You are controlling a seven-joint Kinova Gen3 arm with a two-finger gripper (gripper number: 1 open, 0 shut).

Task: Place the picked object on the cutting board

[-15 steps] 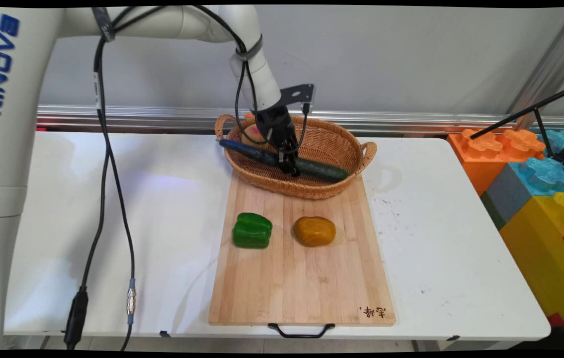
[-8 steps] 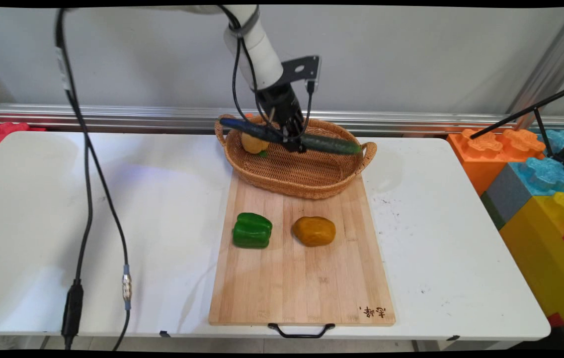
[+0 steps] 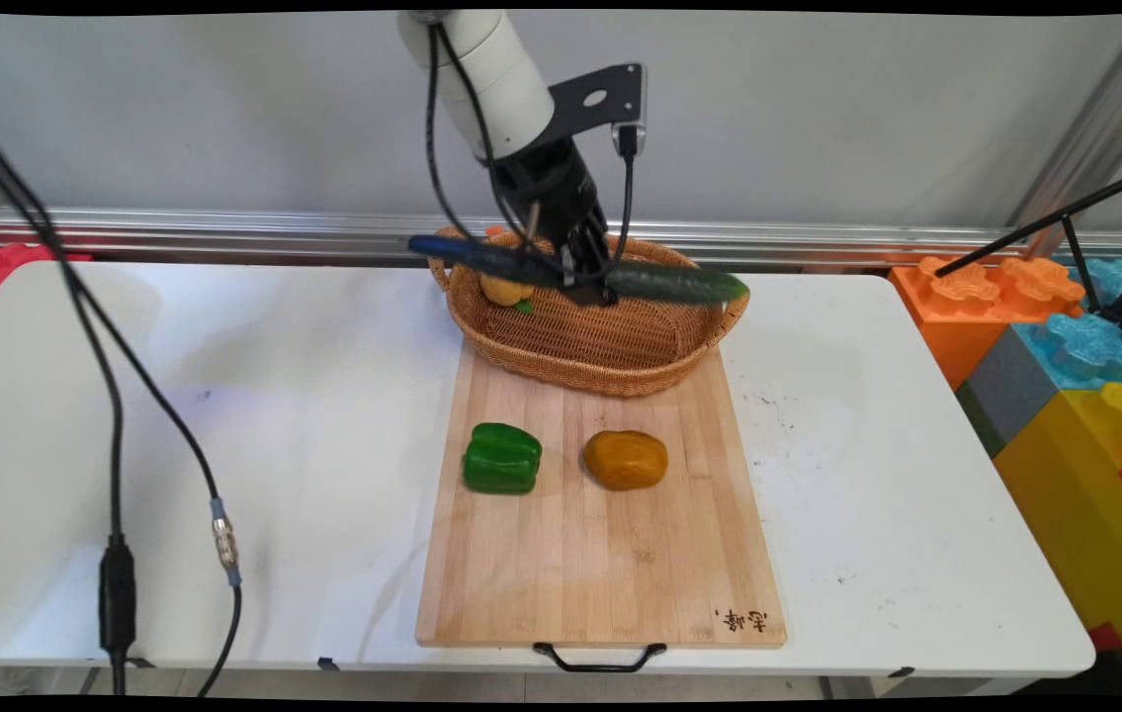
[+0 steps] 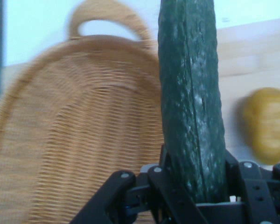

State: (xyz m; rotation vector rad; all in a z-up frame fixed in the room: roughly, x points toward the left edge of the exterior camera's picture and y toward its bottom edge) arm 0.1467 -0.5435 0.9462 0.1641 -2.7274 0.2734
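Note:
My gripper (image 3: 588, 287) is shut on a long dark green cucumber (image 3: 679, 284), holding it near its middle, level and lifted above the wicker basket (image 3: 610, 341). In the hand view the cucumber (image 4: 191, 107) runs up from between the fingers over the basket (image 4: 74, 154). A yellow-orange fruit (image 3: 504, 289) lies inside the basket at its left end. On the wooden cutting board (image 3: 600, 554) sit a green bell pepper (image 3: 501, 458) and an orange-brown potato (image 3: 625, 460), which also shows in the hand view as the potato (image 4: 267, 125).
The basket rests on the far end of the cutting board. Black cables (image 3: 116, 475) hang over the table's left side. Large coloured toy blocks (image 3: 1065, 366) stand past the table's right edge, with a black tripod leg (image 3: 1045, 222) above them.
The gripper has lifted the cucumber out of the basket, upward and slightly right. The cucumber now hangs level above the rim, and the fruit in the basket is uncovered.

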